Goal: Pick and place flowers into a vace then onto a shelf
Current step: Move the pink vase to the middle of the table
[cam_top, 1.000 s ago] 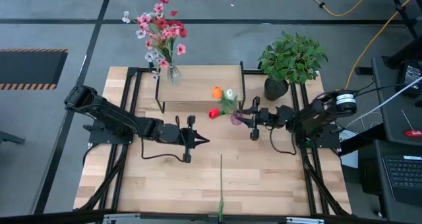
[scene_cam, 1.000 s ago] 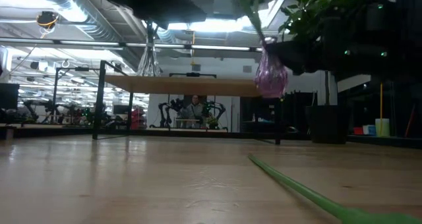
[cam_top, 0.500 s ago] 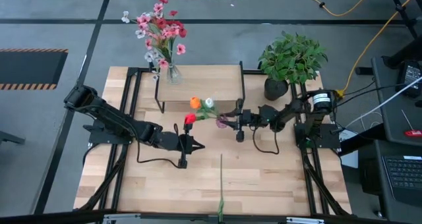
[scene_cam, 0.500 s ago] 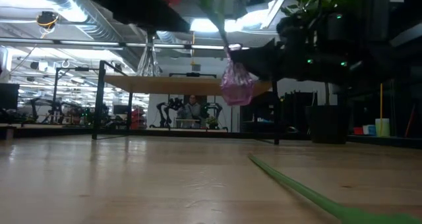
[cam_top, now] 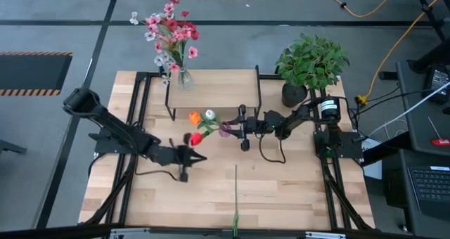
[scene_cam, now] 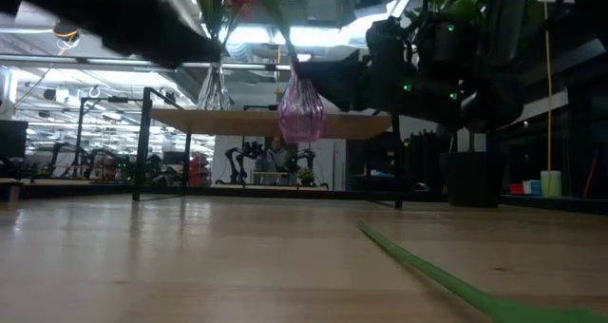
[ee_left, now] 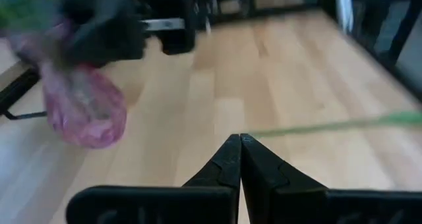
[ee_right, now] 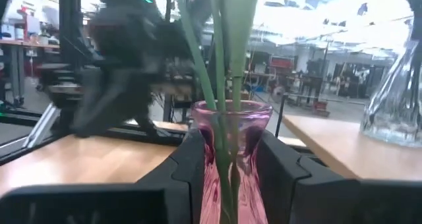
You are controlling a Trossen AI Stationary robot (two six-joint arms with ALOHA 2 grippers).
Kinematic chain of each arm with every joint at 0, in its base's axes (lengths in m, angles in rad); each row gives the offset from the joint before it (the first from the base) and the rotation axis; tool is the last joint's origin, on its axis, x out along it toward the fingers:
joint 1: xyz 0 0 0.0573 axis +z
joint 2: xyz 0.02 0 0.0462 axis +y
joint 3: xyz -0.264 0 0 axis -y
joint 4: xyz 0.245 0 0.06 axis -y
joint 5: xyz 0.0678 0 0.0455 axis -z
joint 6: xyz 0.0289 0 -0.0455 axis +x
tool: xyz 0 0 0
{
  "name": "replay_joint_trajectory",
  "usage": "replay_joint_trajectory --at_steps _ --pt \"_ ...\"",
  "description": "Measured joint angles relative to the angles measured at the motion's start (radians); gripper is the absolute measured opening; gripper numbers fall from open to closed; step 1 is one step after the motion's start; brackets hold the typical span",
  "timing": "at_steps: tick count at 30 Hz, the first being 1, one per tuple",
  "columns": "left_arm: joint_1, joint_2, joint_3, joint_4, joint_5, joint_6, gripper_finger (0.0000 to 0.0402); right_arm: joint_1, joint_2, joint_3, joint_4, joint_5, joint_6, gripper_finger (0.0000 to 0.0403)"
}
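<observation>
The right claw (cam_top: 234, 128) was clamped on the neck of a small pink vase (scene_cam: 301, 114), its 2 fingers (ee_right: 188, 165) pressed on either side of the glass. The vase held 3 flowers (cam_top: 200, 126), orange, white and red, and hung in the air above the surface (cam_top: 281, 190), clear of the wood in the low view. In the high view the stems leaned away from the claw toward 9 o'clock, so the long axis of vase and blooms ran roughly along the arm's line.

The shelf (cam_top: 218, 88) lay at about 12 o'clock from the held vase, just beyond it, and already carried a clear glass vase (cam_top: 184, 79) with pink and red blooms at its far left corner. The right arm reached nearly straight across from 3 o'clock, stretched long and low, and was plainly the nearer arm to the shelf.

The left claw (cam_top: 191, 157) hovered over the surface at about 7 o'clock from the vase, its fingers (ee_left: 227, 159) together on nothing. 1 loose green stem (cam_top: 235, 190) lay on the surface at 6 o'clock, its long axis running from 12 to 6.
</observation>
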Motion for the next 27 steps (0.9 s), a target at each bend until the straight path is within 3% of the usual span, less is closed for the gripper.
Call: replay_joint_trajectory --at_steps 5,7,13,21,27 --pt "-0.001 -0.137 -0.308 0.483 0.017 -0.008 0.0002 -0.006 0.0 0.004 -0.004 -0.014 -0.005 0.01" --pt "-0.001 -0.181 -0.385 0.591 0.029 0.022 0.0001 -0.017 0.001 0.007 -0.003 -0.017 -0.002 0.01" --pt "0.0 -0.243 -0.479 0.623 0.018 0.028 0.0001 -0.039 0.034 0.05 0.0 -0.036 0.001 0.01" --pt "0.0 -0.242 -0.483 0.608 0.004 0.028 0.0001 -0.05 0.191 0.217 -0.015 -0.103 0.063 0.01" --pt "0.0 -0.242 -0.483 0.588 0.008 0.029 0.0002 -0.05 0.234 0.248 -0.017 -0.113 0.08 0.01"
